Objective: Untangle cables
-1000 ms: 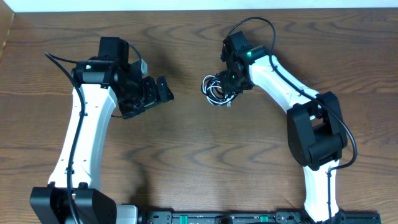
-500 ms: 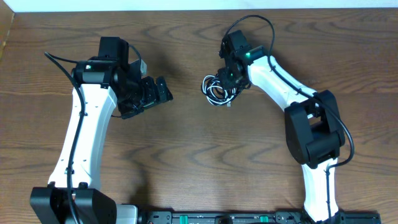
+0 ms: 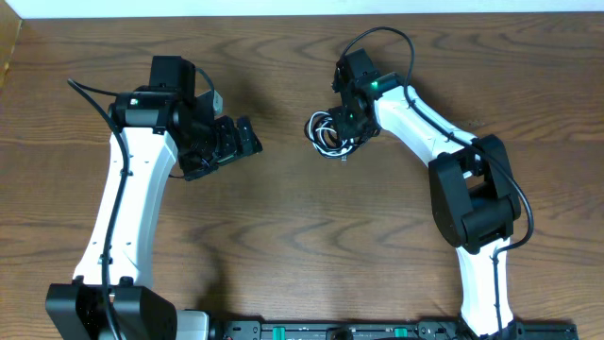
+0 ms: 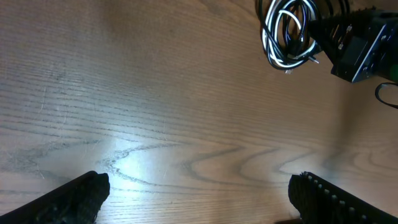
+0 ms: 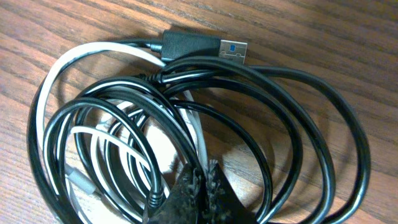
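Observation:
The cables lie as one tangled coil of two black and one white at the table's middle back. My right gripper sits on the coil's right side. In the right wrist view its fingertips are shut on the white cable where it crosses the black loops. A black USB plug lies at the top of the coil. My left gripper is open and empty, well left of the coil. The left wrist view shows the coil at the far top, beyond its open fingers.
The brown wooden table bears only the coil. A thick black wire loops over the right arm. The table's back edge meets a white wall. The arm bases stand at the front edge.
My right arm has shifted slightly left and back, with the coil nudged a little with it. The left arm has not moved.

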Robot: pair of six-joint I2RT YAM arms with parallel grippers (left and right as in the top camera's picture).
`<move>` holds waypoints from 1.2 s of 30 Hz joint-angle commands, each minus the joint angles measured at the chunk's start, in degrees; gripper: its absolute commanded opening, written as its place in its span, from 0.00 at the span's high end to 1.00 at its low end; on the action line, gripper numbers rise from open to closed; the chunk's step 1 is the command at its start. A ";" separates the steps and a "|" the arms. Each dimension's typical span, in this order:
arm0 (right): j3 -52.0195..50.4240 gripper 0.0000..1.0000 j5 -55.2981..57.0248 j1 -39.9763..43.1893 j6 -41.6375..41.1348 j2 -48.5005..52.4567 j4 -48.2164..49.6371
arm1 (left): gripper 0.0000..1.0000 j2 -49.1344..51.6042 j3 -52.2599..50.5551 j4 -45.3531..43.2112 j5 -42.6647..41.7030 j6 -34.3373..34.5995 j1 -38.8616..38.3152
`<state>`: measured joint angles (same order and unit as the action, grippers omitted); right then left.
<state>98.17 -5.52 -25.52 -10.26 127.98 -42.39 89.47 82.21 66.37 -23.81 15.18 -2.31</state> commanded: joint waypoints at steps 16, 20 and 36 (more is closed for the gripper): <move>5.49 0.99 -19.41 0.20 -5.77 -17.40 -7.58 | 0.02 0.02 -0.37 -3.67 -12.20 7.67 0.09; 5.49 0.99 -29.33 0.26 -6.88 -19.56 -7.82 | 0.02 0.02 -0.37 -6.54 -14.19 8.83 0.09; 5.51 0.99 -72.08 3.85 -22.77 -24.39 13.53 | 0.02 0.02 -0.37 -7.34 -14.14 10.67 0.09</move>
<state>103.22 -69.23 -22.98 -26.02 107.20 -30.55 89.47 82.19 59.31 -37.26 25.54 -2.31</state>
